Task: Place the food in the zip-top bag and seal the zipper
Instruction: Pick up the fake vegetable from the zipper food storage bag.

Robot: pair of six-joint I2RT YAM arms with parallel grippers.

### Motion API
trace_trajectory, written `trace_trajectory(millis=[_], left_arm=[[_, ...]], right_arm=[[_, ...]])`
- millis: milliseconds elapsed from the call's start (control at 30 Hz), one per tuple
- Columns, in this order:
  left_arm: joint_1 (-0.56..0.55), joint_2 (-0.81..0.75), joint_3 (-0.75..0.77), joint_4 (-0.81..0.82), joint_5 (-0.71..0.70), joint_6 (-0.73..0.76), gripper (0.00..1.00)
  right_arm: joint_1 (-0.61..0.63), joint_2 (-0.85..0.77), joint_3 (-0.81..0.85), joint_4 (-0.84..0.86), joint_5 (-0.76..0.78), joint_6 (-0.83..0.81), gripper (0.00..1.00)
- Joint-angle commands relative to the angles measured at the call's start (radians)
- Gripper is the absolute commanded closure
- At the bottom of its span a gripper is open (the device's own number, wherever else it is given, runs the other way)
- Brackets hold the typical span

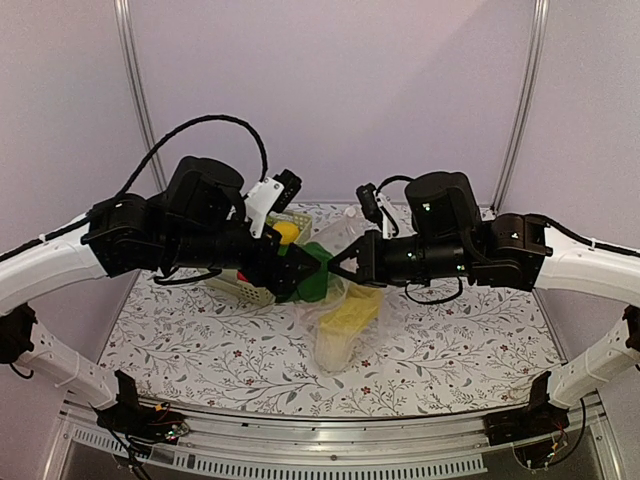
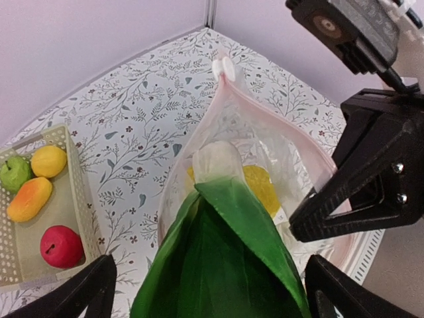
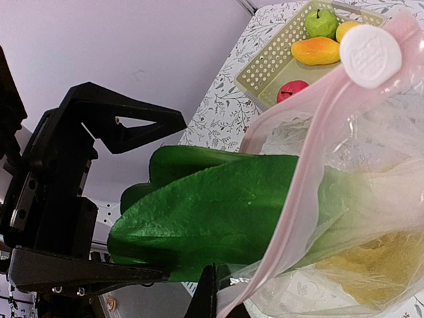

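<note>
From above, the left claw (image 1: pixel 298 270) sits just at 9 o'clock from the middle, with its fingers wide apart. The dark green vegetable (image 1: pixel 316 272) lies between them and points to 3 o'clock. The right claw (image 1: pixel 347 265) is just beside it, pinched tight on the rim of the zip-top bag (image 1: pixel 338 350). The bag hangs down toward 6 o'clock with the yellow-white cabbage (image 1: pixel 350 312) inside. The basket (image 1: pixel 240 288) is at 9 o'clock, half hidden by the left arm.

In the left wrist view, the vegetable fills the 6 o'clock part, between the two spread fingers (image 2: pixel 86 291). I cannot tell if they touch it. Its pale tip pokes into the bag's open mouth. The white slider (image 2: pixel 223 66) is at 12 o'clock. The right claw bites the rim at 3 o'clock. The basket at 9 o'clock holds the green apple (image 2: pixel 14 172), the small yellow fruit (image 2: pixel 48 161) and the red round fruit (image 2: pixel 61 246).

In the right wrist view, the vegetable comes from 8 o'clock and goes into the bag past the pink zipper (image 3: pixel 306 179). The left claw is at 9 o'clock.
</note>
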Motion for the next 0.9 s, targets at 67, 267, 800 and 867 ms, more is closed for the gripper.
trace_trajectory(millis=[67, 267, 800, 867], left_arm=[[-0.014, -0.038, 0.012, -0.131, 0.002, -0.143, 0.0], [-0.012, -0.042, -0.023, -0.173, 0.005, -0.207, 0.0], [-0.012, -0.035, -0.058, -0.181, 0.038, -0.255, 0.49], [-0.012, -0.041, -0.07, -0.167, 0.041, -0.258, 0.66]], right_arm=[[0.009, 0.015, 0.035, -0.033, 0.029, -0.019, 1.0], [0.009, 0.028, 0.04, -0.054, 0.059, -0.032, 1.0], [0.017, 0.034, 0.053, -0.083, 0.087, -0.058, 1.0], [0.024, 0.039, 0.065, -0.093, 0.091, -0.07, 1.0]])
